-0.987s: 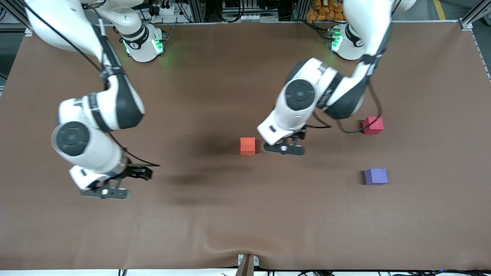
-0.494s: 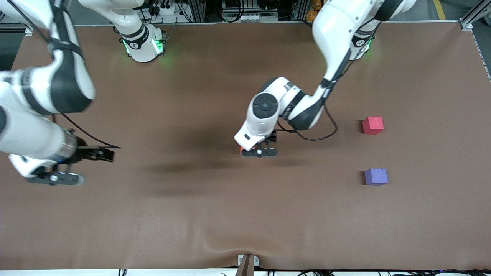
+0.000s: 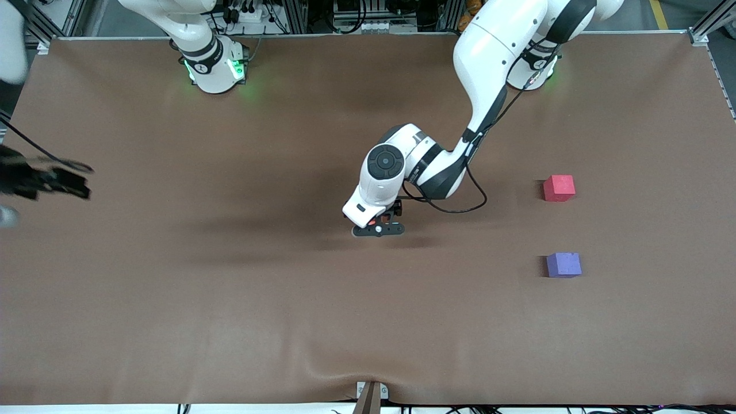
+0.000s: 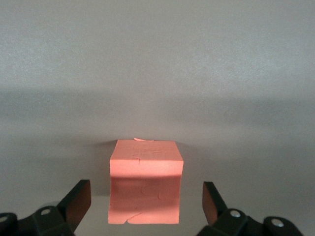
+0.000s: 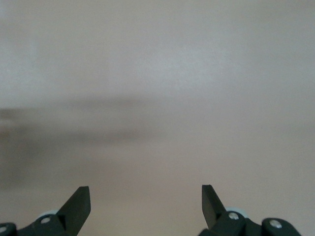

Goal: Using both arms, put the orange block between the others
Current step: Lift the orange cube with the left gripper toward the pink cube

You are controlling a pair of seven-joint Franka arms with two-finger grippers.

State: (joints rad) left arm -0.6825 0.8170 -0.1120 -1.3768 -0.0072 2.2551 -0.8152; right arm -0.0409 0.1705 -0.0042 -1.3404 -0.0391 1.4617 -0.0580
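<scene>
The orange block rests on the brown mat near the table's middle. In the front view only a sliver of it shows under my left arm's hand. My left gripper is open and low, with one finger on either side of the block and a gap on each side. The pinkish-red block and the purple block stand apart toward the left arm's end, the purple one nearer the front camera. My right gripper is open over bare mat, with nothing between its fingers. Its wrist shows blurred at the right arm's end of the table.
The brown mat covers the whole table and has a ripple near its front edge. A small bracket sits at the middle of that edge. Both arm bases stand lit green along the table's back edge.
My left gripper has moved sideways from beside the orange block to straddle it. My right arm has swung away toward its own end of the table, mostly out of view.
</scene>
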